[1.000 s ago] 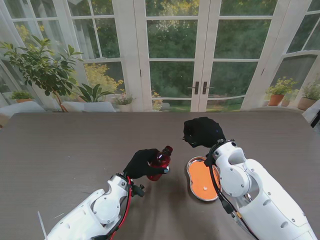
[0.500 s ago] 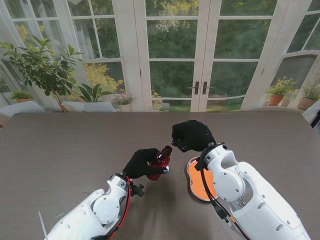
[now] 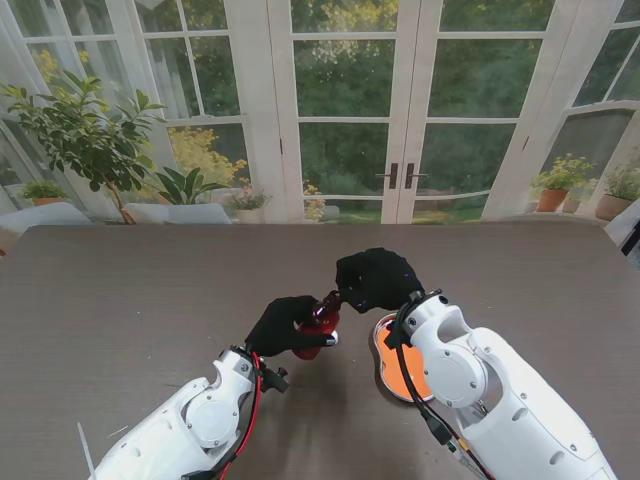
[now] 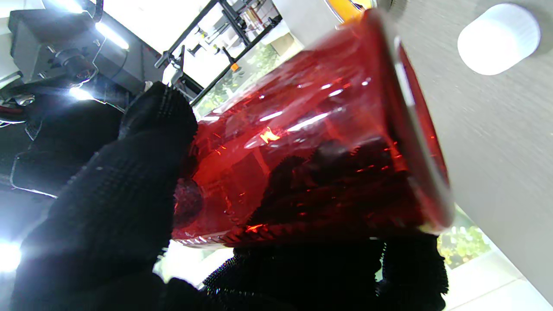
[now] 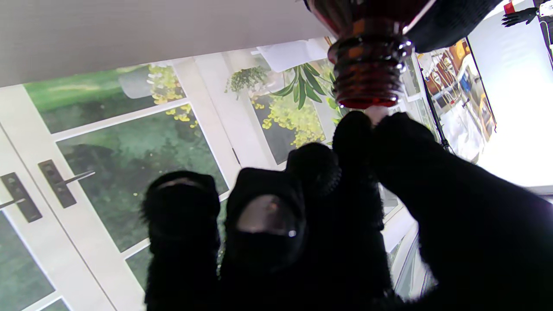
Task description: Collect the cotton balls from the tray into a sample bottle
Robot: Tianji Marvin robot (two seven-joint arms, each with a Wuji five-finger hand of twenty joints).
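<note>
Over the brown desk (image 3: pixel 120 300), my left hand (image 3: pixel 280 325) holds the red sample bottle (image 3: pixel 320 322) tilted. My right hand (image 3: pixel 376 277) pinches a small white cotton ball (image 5: pixel 376 113) right at the bottle's mouth. The orange tray (image 3: pixel 392 365) sits beside it.

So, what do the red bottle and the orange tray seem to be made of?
The translucent red sample bottle looks like glossy glass or clear hard plastic: light passes through it and highlights streak its wall; I cannot tell which. The shallow orange tray has a shiny silver rim, probably metal, with a matte orange inside.
</note>
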